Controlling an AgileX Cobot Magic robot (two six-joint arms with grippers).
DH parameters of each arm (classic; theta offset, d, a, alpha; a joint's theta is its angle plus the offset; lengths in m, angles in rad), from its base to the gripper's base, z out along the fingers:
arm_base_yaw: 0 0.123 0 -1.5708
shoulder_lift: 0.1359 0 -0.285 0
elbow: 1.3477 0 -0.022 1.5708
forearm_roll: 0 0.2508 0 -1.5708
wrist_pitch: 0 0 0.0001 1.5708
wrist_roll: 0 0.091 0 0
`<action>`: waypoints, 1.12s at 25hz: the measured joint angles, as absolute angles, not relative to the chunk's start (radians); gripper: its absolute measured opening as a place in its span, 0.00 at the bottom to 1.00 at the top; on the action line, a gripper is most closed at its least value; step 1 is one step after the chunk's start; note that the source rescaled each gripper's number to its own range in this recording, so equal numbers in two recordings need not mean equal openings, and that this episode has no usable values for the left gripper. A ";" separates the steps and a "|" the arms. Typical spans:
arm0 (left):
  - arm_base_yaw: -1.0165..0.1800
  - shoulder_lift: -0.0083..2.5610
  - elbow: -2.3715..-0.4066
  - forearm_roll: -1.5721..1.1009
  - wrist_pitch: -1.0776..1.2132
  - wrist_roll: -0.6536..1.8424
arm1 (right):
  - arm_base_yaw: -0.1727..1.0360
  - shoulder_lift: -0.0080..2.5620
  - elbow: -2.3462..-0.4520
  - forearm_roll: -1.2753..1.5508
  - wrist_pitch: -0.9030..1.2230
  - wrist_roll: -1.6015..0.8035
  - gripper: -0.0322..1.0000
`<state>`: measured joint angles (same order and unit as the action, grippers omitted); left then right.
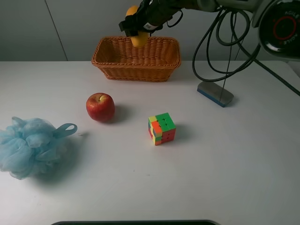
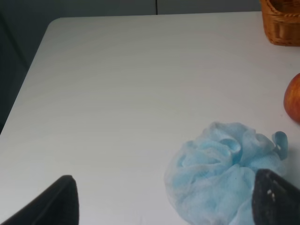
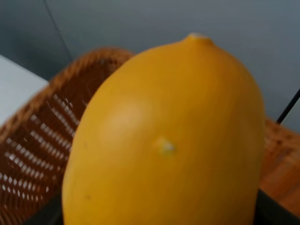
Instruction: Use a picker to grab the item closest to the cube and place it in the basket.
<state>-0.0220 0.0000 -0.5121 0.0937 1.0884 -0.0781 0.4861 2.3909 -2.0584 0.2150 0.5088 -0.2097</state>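
Observation:
My right gripper (image 1: 136, 26) is shut on a yellow lemon (image 1: 138, 38) and holds it above the wicker basket (image 1: 108, 58) at the back of the table. In the right wrist view the lemon (image 3: 164, 140) fills the frame, with the basket's weave (image 3: 33, 154) behind it. The colourful cube (image 1: 161, 129) sits in the middle of the table. A red apple (image 1: 100, 107) lies to its left. My left gripper (image 2: 164, 206) is open over the table's left side, beside the blue bath pouf (image 2: 220, 173).
The blue bath pouf (image 1: 30, 145) lies at the left edge. A grey and blue eraser block (image 1: 214, 93) lies right of the basket. Black cables (image 1: 225, 42) hang down at the back right. The apple (image 2: 293, 96) shows at the left wrist view's edge.

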 joint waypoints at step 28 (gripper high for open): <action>-0.022 0.000 -0.512 0.094 1.088 -0.078 | 0.486 2.225 -2.061 0.171 0.679 -0.243 0.99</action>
<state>-0.0220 0.0000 -0.5121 0.0937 1.0884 -0.0777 0.4861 2.2255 -2.0615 0.1710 0.6790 -0.2429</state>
